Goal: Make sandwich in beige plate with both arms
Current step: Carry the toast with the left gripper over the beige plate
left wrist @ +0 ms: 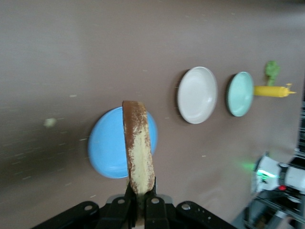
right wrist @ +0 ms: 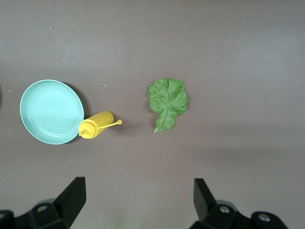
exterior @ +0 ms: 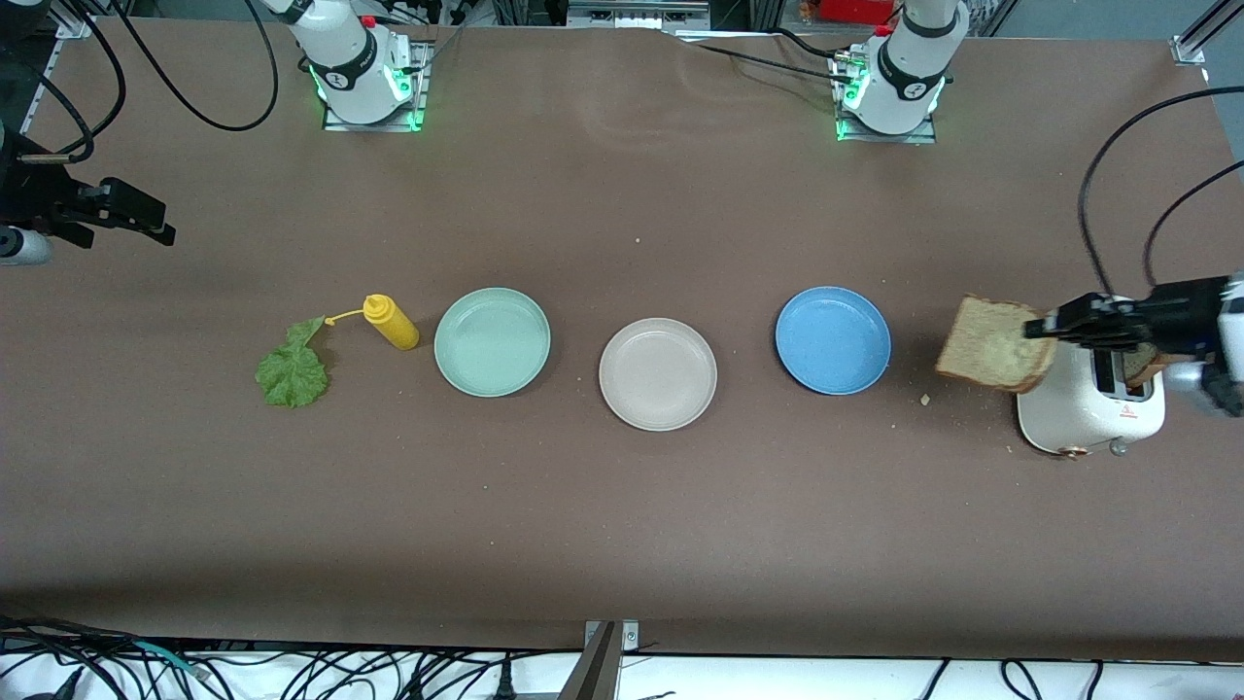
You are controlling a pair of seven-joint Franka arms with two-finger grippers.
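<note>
We see the right gripper [exterior: 146, 222] waiting at its table end, jaws wide, nothing held. The beige plate [exterior: 658, 373] sits bare mid-table. The left gripper [exterior: 1045, 326] pinches a bread slice [exterior: 991, 343] above the toaster [exterior: 1088, 403].

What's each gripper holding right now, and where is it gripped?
Left gripper: a bread slice, pinched at one edge, over the toaster. Right gripper: open, holding nothing.

My worktop [exterior: 622, 506] is a flat, matte brown surface, evenly lit, scattered with a few pale crumbs. Along its near edge I see a white strip with black cables [exterior: 292, 671] trailing. Aluminium framing [exterior: 1200, 29] stands at one corner.
</note>
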